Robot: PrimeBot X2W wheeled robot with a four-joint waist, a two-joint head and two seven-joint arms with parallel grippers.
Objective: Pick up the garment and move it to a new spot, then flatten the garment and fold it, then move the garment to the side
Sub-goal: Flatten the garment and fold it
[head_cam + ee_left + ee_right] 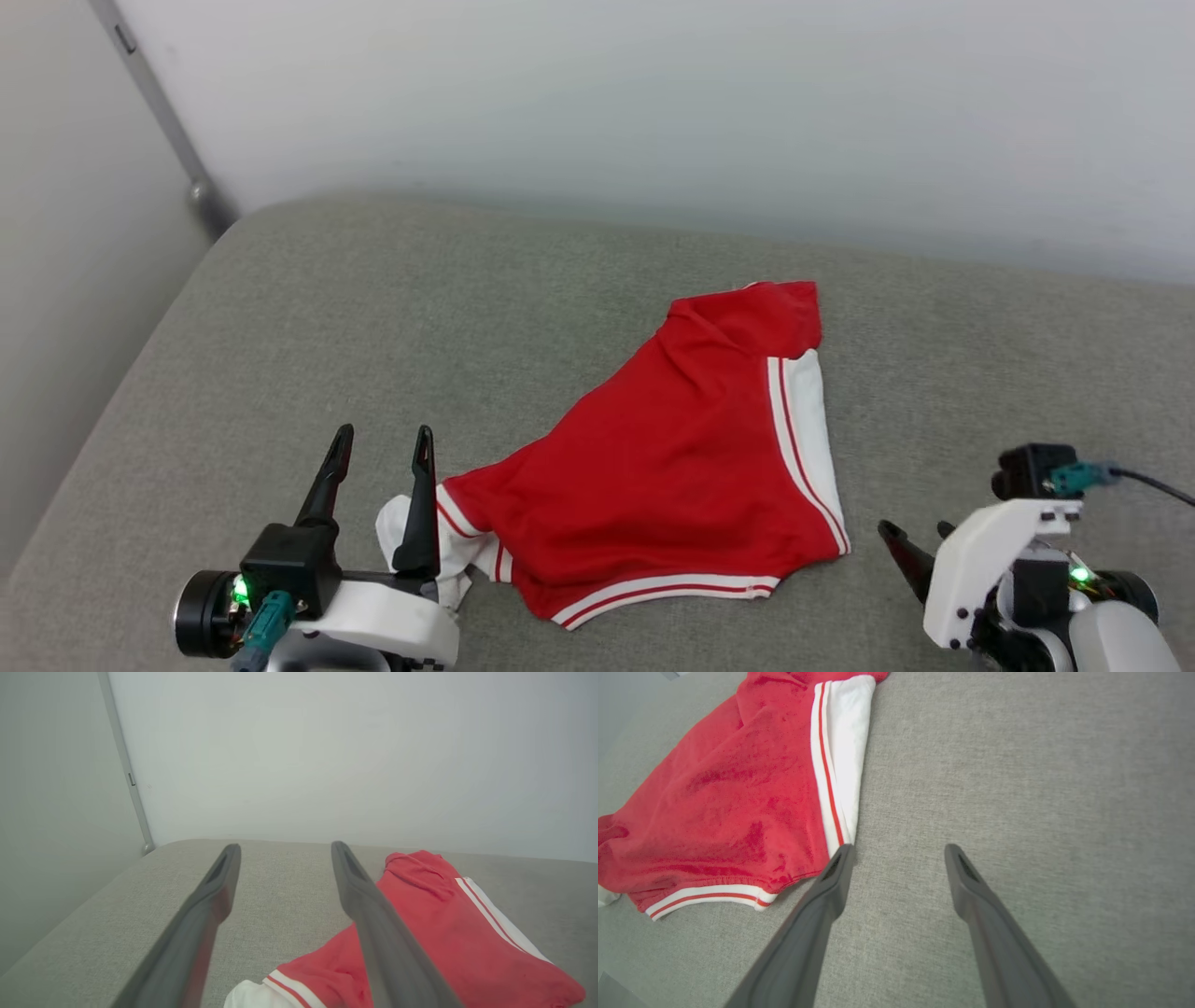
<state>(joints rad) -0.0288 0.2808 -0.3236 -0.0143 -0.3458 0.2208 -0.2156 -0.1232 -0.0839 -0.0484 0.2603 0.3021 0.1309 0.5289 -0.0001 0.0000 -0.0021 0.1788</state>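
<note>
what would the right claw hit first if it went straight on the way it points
Probably the bare grey fabric cushion, just beside the white sleeve of the red jersey garment; depth is unclear.

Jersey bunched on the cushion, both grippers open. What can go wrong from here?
1. The left gripper sits by the crumpled white sleeve; closing there would catch only air.
2. The right gripper is over bare grey cushion beside the hem corner; it may miss the fabric.
3. Layers overlap, so a pinch may catch just one.
</note>
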